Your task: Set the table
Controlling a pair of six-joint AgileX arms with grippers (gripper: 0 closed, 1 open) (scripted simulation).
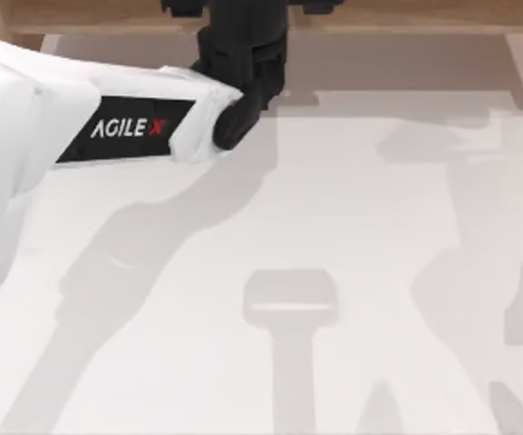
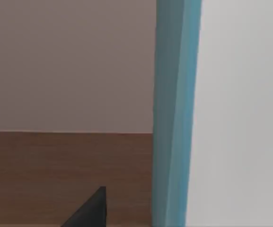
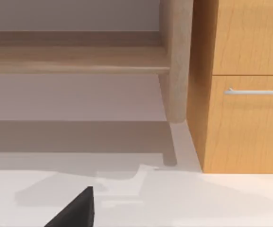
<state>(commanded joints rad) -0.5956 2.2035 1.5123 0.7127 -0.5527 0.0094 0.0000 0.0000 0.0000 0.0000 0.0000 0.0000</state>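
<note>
Top view: the table point(image 1: 352, 208) spreads white and bare from the lower edge of the frame up to its far edge near the top, carrying soft grey shadows point(image 1: 290, 313) at lower centre and along the right side. Above that, the left arm point(image 1: 125, 127), white with a black lettered band, reaches from the left edge of the frame toward the upper centre. Its black end, the left gripper point(image 1: 243, 41), lies at the table's far edge in the upper centre; from this angle I cannot tell whether it is spread or pressed together.

Left wrist view: a dark wedge of the left gripper point(image 2: 90, 212) sits at the lower edge. Beyond it runs a brown wooden band point(image 2: 56, 170), then a pale wall, with an upright teal panel point(image 2: 176, 113) right of centre.

Right wrist view: a dark wedge of the right gripper point(image 3: 74, 212) shows at the lower left, and its state cannot be told. The white table point(image 3: 207, 203) lies just past it. Farther off stand a wooden post point(image 3: 176, 56), a low shelf point(image 3: 74, 59) and a cabinet point(image 3: 250, 132) with a metal handle point(image 3: 255, 91) at the right.
</note>
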